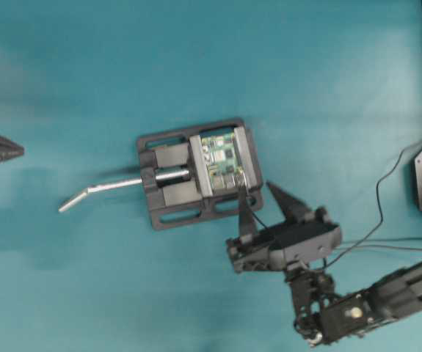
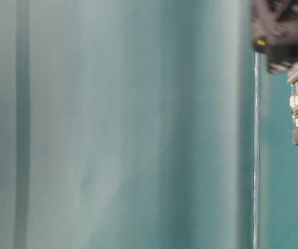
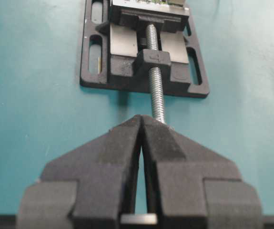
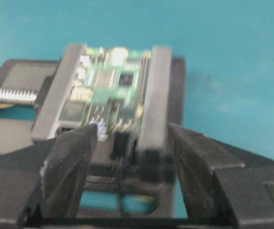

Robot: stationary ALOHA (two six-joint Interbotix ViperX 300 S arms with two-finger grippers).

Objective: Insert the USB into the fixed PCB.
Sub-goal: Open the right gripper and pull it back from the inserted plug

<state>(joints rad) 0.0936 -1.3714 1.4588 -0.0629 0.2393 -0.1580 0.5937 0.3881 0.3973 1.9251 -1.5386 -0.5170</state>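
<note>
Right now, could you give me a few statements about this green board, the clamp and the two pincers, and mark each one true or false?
1. The green board is clamped between the grey jaws of the vise. True.
2. The right pincer is shut. False: its fingers stand wide apart.
3. The left pincer is shut, holding nothing. True.
4. The vise's silver handle points toward the right pincer. False: it sticks out the opposite side.
5. A dark plug sits at the board's near edge. True.

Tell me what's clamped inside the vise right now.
The green PCB sits between the vise jaws. A dark USB plug appears seated at its near edge, cable trailing; blur hides the contact itself.
</note>
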